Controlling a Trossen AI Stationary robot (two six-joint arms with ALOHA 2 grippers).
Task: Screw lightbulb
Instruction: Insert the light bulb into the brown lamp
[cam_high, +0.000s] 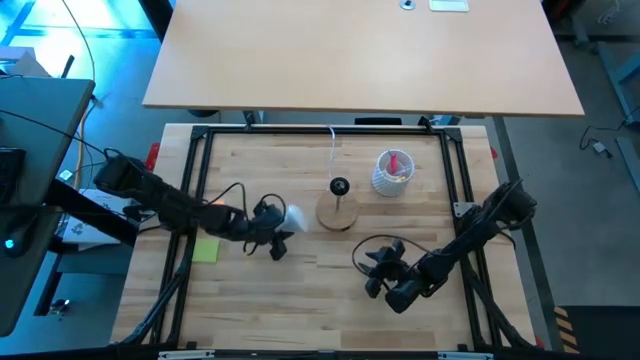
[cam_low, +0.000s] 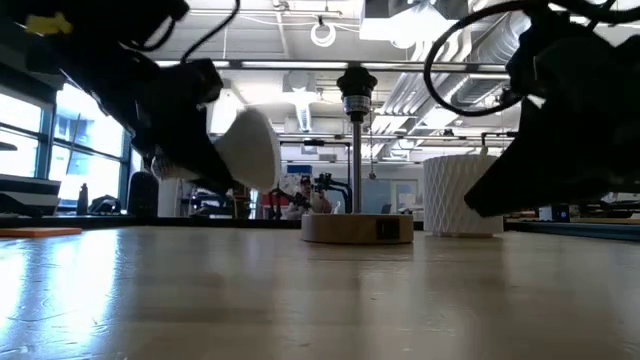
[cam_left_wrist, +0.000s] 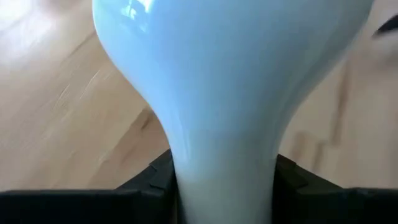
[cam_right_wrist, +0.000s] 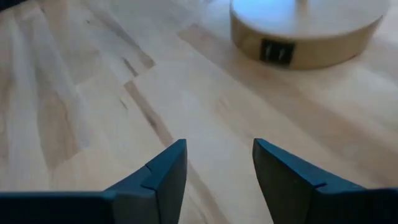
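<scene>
The left gripper (cam_high: 277, 226) is clamping the lightbulb (cam_high: 292, 216) by its neck, holding it above the table (cam_high: 300, 300) just beside the wooden lamp base (cam_high: 337, 213). The right gripper (cam_right_wrist: 217, 168) is hovering open and empty nearby; no readable writing is showing.

Two dark jointed arms with looping black cables, each claw (cam_right_wrist: 219, 180) with blunt wedge-shaped dark fingers (cam_right_wrist: 163, 180)

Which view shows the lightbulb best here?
The left wrist view: the lightbulb fills the picture, its neck clamped in the left pincer. The low view shows it held above the table, partly hidden by the arm. The high view shows only a small white patch. The right wrist view misses it.
</scene>
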